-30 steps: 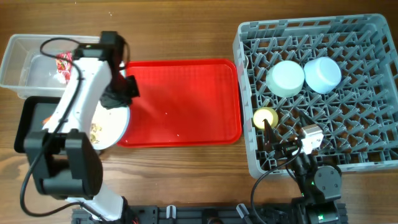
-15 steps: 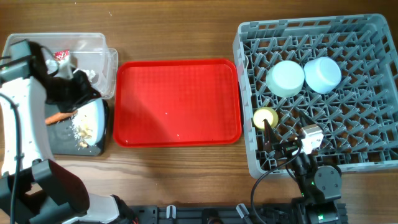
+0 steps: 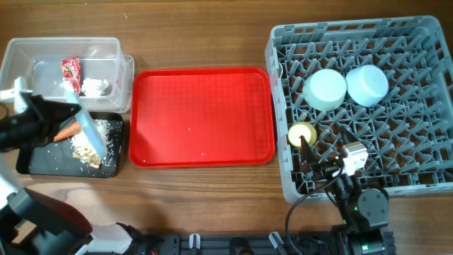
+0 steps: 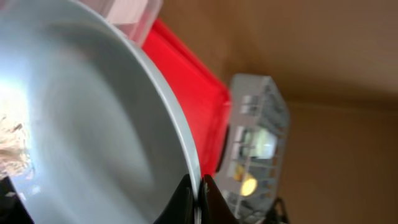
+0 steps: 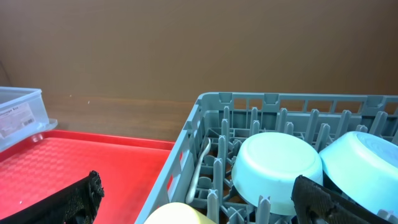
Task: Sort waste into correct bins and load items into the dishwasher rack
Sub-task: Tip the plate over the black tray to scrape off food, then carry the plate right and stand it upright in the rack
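My left gripper (image 3: 69,113) is shut on the rim of the pale blue plate (image 3: 90,132) and holds it steeply tilted over the black tray (image 3: 35,161). The carrot (image 3: 66,132) and beige scraps (image 3: 88,150) lie in that tray. In the left wrist view the jaws (image 4: 196,194) pinch the plate (image 4: 93,124), with a few scraps (image 4: 12,146) at its low edge. The red-and-silver wrapper (image 3: 71,70) and white paper (image 3: 94,86) lie in the clear tub (image 3: 21,64). My right gripper (image 3: 322,152) is open and empty over the front of the dishwasher rack (image 3: 425,113).
The rack holds two upturned pale blue bowls (image 3: 325,88) (image 3: 367,85), a small upturned yellow bowl (image 3: 301,133) and the white spoon (image 5: 202,163). The red tray (image 3: 202,117) lies between the bins and the rack.
My left arm swung left with the plate and tipped it up steeply. The scraps slid off it into the black tray. The right arm has not moved.
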You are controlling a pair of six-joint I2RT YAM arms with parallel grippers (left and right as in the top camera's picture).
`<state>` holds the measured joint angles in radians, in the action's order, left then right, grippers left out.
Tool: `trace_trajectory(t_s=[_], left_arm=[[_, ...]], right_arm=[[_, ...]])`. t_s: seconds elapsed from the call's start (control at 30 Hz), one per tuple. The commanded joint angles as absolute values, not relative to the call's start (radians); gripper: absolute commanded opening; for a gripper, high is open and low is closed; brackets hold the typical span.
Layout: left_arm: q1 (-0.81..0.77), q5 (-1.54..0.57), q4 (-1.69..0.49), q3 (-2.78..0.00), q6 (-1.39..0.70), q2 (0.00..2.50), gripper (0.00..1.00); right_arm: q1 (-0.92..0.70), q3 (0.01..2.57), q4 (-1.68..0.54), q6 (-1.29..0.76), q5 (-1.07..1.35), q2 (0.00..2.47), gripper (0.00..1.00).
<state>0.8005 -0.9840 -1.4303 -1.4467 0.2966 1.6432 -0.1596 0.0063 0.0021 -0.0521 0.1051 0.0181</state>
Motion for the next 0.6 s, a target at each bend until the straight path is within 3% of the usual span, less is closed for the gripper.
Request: trace_trajectory(t_s=[0.0, 0.23, 0.47, 0.57], left_arm=[[0.903, -1.192, -1.489, -1.457, 0.477, 1.615, 0.04], [0.981, -1.246, -1.579, -1.457, 0.573, 1.615, 0.04], [0.928, -1.241, -1.589, -1.457, 0.572, 1.615, 0.04], [0.832, -1.253, -1.597, -1.457, 0.573, 1.597, 0.04]], right_arm=[[-0.152, 0.005, 0.009, -0.067, 0.121, 0.011, 1.00], [-0.152, 0.005, 0.009, -0.067, 0.121, 0.011, 1.00], [-0.152, 0.005, 0.009, -0.067, 0.121, 0.011, 1.00], [-0.152, 0.005, 0.009, -0.067, 0.121, 0.011, 1.00]])
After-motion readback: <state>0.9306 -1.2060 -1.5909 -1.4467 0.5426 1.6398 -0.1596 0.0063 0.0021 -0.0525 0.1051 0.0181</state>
